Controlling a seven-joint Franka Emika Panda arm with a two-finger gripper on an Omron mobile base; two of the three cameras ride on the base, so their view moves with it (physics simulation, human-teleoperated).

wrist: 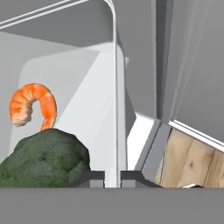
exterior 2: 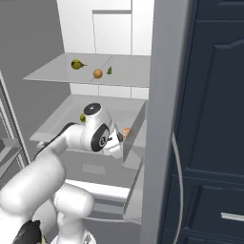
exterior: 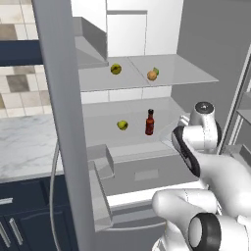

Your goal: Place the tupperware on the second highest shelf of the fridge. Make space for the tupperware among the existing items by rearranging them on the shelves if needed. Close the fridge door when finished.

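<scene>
Translucent-white tupperware [wrist: 94,109] has its thin side wall pinched between the fingers [wrist: 92,178], which are clamped nearly together on it. Just left of the fingers a broccoli floret [wrist: 43,157] sits inside, with an orange shrimp [wrist: 33,105] beyond it.

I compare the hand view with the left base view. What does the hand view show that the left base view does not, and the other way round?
Hand view: the pincer shut on the thin wall of the tupperware, an orange shrimp and a broccoli floret inside it, and a strip of wooden floor.
Left base view: a yellow-green fruit and an orange fruit on the upper shelf; a second yellow-green fruit and a dark red bottle on the shelf below; the marble counter.
Shared: grey surfaces of the open fridge.
</scene>
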